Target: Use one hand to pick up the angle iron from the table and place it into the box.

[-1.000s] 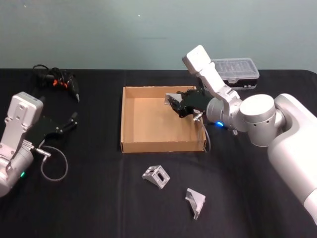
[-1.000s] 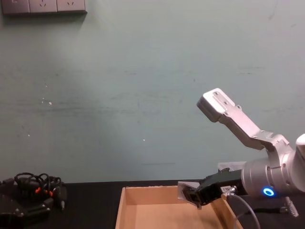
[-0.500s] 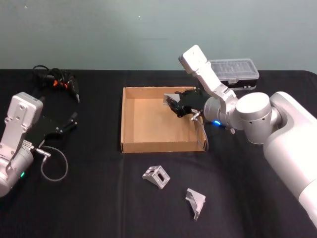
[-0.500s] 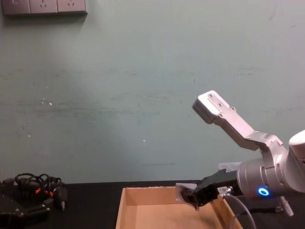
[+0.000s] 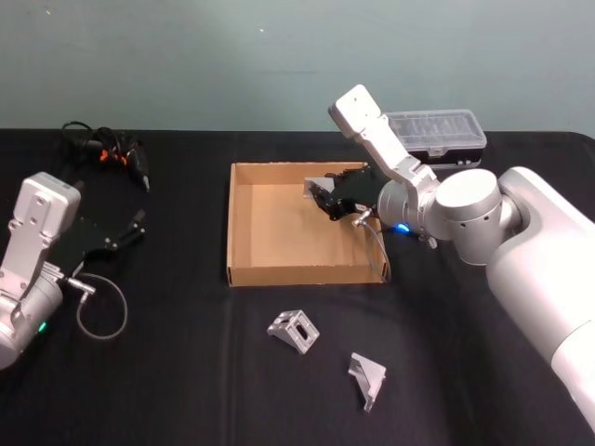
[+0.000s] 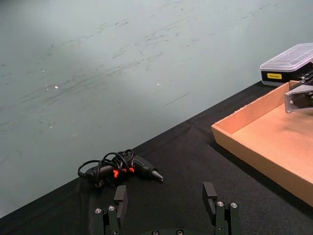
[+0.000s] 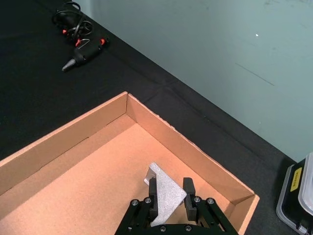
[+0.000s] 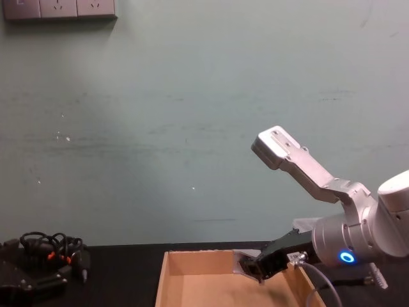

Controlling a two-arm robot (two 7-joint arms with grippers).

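My right fingers (image 7: 152,192) are clamped on an angle iron (image 7: 166,195), holding it over the box's (image 5: 307,273) far right corner at release height. The pickup looks done; release remains. Two more brackets (image 5: 294,331) (image 5: 367,378) lie on the desk (image 5: 186,372). My left fingers (image 6: 210,195) rest spread open, parked on the left.

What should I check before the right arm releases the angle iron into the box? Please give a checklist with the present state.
1. Grip: angle iron clamped in the fingers of the right gripper: ok.
2. Position: it hangs over the box floor, inside the walls: ok.
3. Height low enough to release: ok.
4. Other arm: left gripper parked open at the table left, apart from the box: ok.
5. All pieces boxed: not ok; two more angle irons lie on the table before the box.
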